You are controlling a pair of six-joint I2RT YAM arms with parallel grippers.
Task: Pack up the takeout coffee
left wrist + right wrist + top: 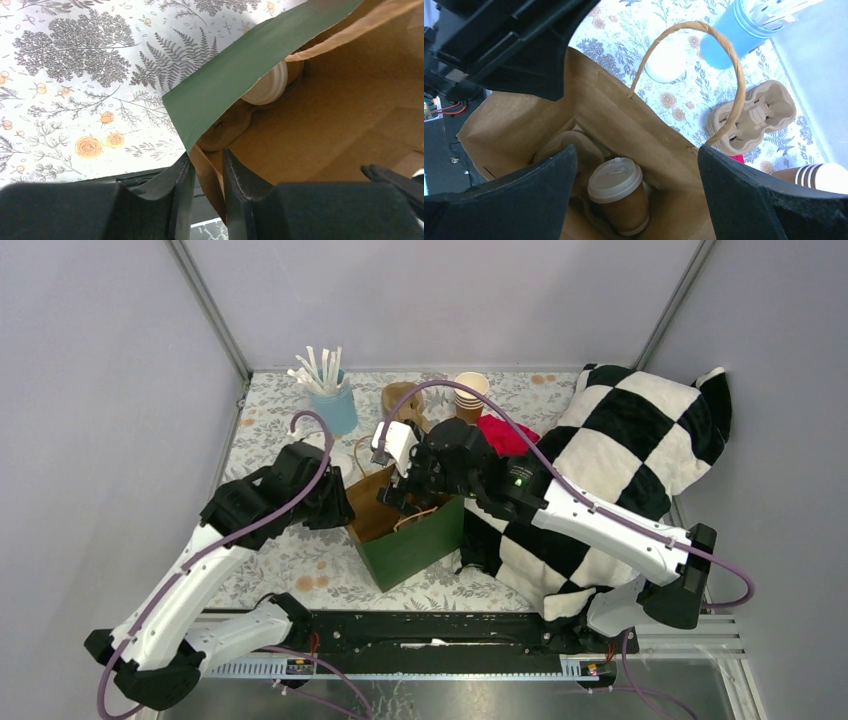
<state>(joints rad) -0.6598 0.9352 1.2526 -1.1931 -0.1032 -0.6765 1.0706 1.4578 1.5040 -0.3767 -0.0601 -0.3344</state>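
The takeout coffee (616, 195), a brown paper cup with a white lid, stands upright inside the green paper bag (415, 545), seated in a pulp carrier (569, 147). Its lid (267, 87) also shows past the bag's folded edge in the left wrist view. My right gripper (634, 150) hangs wide open over the bag's mouth, above the cup and holding nothing. At the bag's left rim my left gripper (207, 172) straddles the bag's brown wall (210, 175). Its fingers (239, 182) stand close together, with a narrow gap still showing beside the paper.
A blue cup of straws (333, 405), a stack of pulp carriers (403, 402) and a stack of lidless paper cups (470, 395) stand at the back. A loose white lid (666, 62) lies by the bag's handle (734, 65). A red cloth (505, 435) and a checkered pillow (620, 455) fill the right side.
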